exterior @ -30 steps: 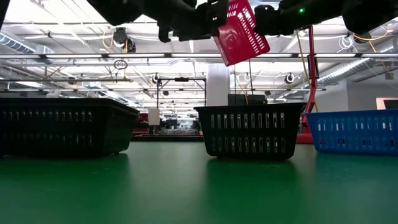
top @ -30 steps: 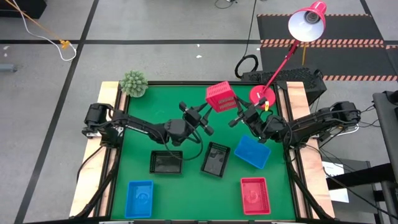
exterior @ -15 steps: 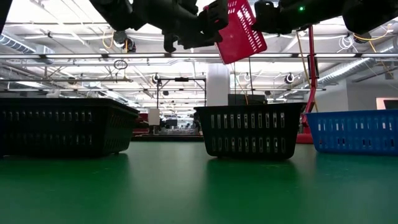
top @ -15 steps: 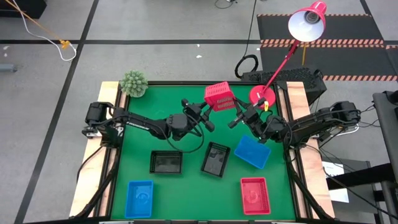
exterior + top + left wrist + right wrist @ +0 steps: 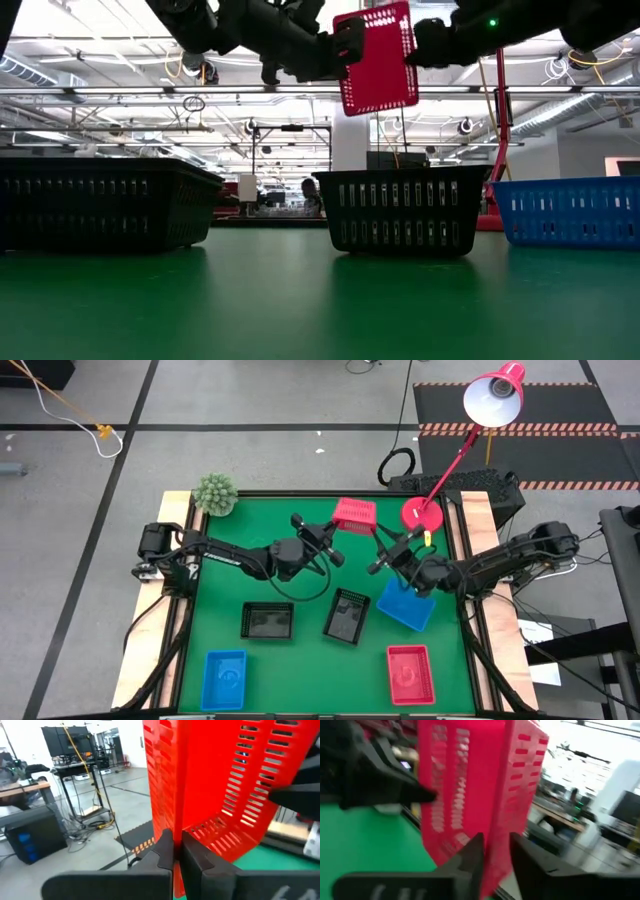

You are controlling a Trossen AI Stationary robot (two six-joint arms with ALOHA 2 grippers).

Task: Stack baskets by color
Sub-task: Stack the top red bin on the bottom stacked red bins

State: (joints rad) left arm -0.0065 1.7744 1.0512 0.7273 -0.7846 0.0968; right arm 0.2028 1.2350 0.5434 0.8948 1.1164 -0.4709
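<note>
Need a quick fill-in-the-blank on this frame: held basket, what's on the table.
1. The left gripper is shut on the wall of the lifted basket, whose colour is ___.
2. From above, black baskets show at ___ spots on the table.
3. One blue basket lies partly under the ___ arm.

Missing words: red; two; right
</note>
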